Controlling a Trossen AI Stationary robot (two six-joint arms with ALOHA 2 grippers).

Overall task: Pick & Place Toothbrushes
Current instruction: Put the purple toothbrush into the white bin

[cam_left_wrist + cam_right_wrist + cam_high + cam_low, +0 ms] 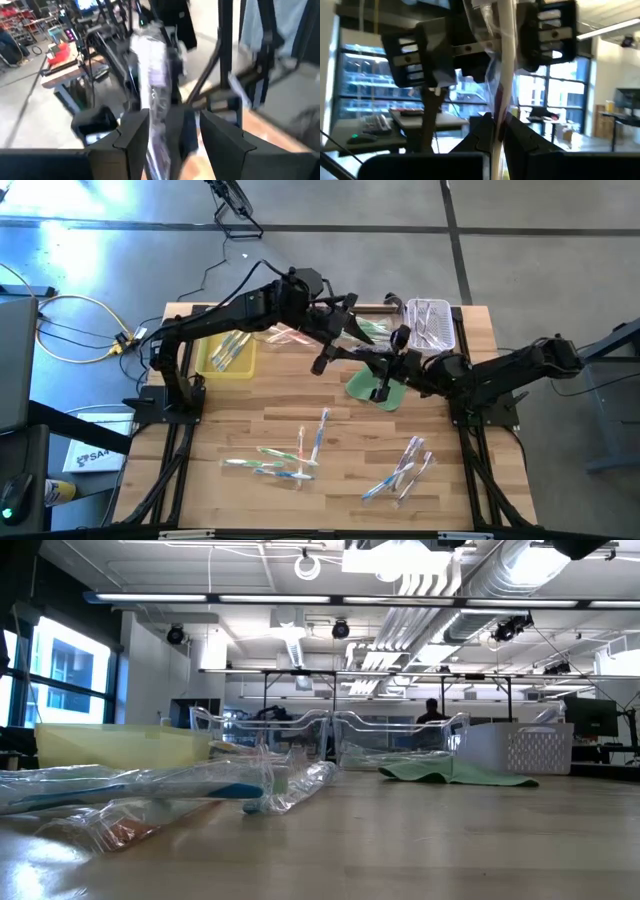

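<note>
Far left on the table: yellow tray with a few toothbrushes in it. Mid-table, loose ones scattered near the front edge. Above the green cloth: left gripper, fingers spread, not pressing the wrapped toothbrush that stands between them. Right gripper clenched on that brush's lower end. Looks like a mid-air handover. Next, probably: draw the left arm clear, then carry right toward the white basket without snagging the wrapper.

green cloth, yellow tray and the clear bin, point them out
green cloth (362, 386), high view, its bare left part
yellow tray (216, 368), high view, its front rim
clear bin (447, 326), high view, its right rim
</note>
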